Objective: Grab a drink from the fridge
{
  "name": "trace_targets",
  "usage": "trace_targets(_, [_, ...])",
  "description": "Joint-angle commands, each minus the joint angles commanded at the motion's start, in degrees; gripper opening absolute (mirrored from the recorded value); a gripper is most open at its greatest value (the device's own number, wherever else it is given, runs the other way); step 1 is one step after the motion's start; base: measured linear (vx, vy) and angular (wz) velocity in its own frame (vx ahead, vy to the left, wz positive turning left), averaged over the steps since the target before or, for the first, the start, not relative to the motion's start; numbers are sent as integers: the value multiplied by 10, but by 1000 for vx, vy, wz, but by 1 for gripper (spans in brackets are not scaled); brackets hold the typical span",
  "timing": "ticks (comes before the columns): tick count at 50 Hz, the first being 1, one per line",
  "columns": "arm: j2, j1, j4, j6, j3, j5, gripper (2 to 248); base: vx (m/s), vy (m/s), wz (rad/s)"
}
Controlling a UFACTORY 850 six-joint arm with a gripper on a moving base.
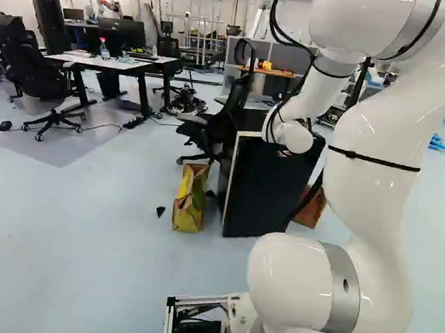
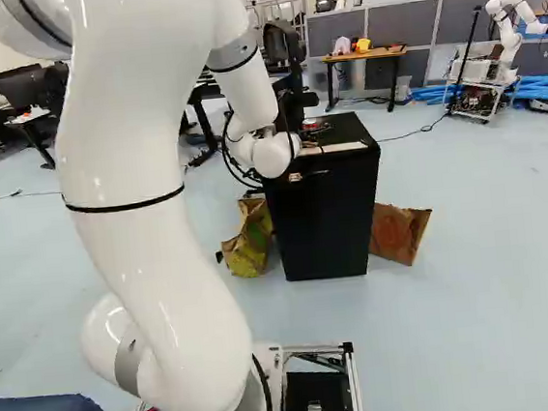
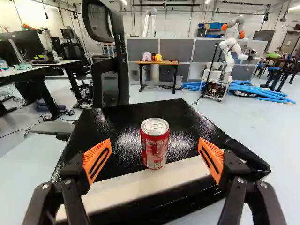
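In the right base view my gripper [image 2: 296, 175] shows small, at the near side of the black fridge [image 2: 324, 225], partly hidden by the wrist. A red drink can [image 3: 154, 145] stands upright on top of the fridge [image 3: 131, 117], its base at the white strip along the near edge. Seen from the wrist, my gripper [image 3: 153, 160] is open, with one orange pad on either side of the can and a wide gap to each. Neither finger touches the can. The fridge's inside is not visible.
Brown paper bags flank the fridge, one with yellow and green [image 1: 190, 199], one plain [image 2: 399, 232]. A black office chair [image 1: 214, 127] stands close beside it. Farther off are desks [image 1: 114, 63], a wooden table [image 2: 364, 55], blue tubes and another robot [image 2: 484, 69].
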Motion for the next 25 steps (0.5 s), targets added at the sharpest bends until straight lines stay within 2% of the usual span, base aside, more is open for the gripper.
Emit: trace_targets(25, [-54, -9, 0, 0, -32, 28, 247, 0, 0, 0])
